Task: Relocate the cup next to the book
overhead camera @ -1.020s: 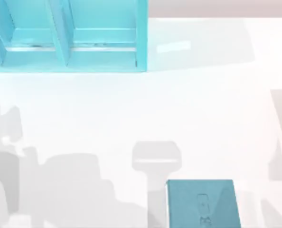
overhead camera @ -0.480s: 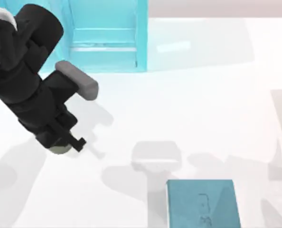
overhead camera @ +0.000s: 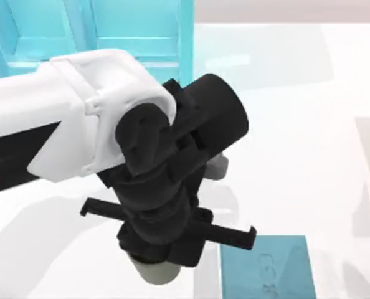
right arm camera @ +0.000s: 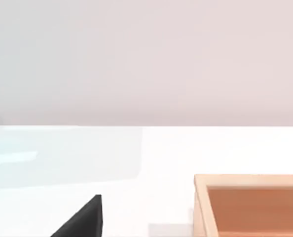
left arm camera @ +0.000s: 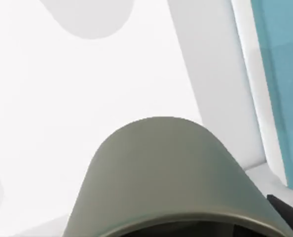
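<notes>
While the left gripper (overhead camera: 166, 233) hangs over the table (overhead camera: 297, 156), it pinches the cup (overhead camera: 155, 272), carried just left of the book (overhead camera: 267, 268) for set-down. Cup probably not yet resting; contact hidden. Right arm parked.

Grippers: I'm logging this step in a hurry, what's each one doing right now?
Left gripper: over the table's near middle, holding the cup beside the book.
Right gripper: parked, empty.
</notes>
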Available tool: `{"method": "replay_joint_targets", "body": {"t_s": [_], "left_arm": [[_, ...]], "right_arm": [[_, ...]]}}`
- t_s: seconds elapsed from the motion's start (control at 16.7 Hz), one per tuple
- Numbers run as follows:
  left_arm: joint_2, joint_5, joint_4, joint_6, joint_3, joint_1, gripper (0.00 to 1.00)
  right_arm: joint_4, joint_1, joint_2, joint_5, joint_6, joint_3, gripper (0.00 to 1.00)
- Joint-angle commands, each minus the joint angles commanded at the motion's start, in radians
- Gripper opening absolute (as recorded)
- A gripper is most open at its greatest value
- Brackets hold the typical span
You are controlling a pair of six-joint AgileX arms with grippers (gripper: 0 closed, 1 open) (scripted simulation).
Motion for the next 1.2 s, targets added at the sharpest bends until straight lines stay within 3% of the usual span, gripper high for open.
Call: {"method": "replay_joint_targets", "body": {"t_s": [0.24,0.48,1.02,1.2], "left_arm": [[0.026,-0.059,-0.032,-0.372,0.034,-0.192,0.0],[0.046,-0.112,-0.054,-0.601,0.053,-0.31,0.0],[0.049,-0.128,-0.056,-0.657,0.052,-0.336,0.0],[0.053,-0.129,0.011,-0.652,-0.013,-0.332,0.0]], "right_arm": [[0.0,0.0,0.0,0.0,0.0,0.0,1.0],[0.0,0.0,0.0,0.0,0.0,0.0,1.0],[0.0,0.0,0.0,0.0,0.0,0.0,1.0],[0.0,0.0,0.0,0.0,0.0,0.0,1.0]]}}
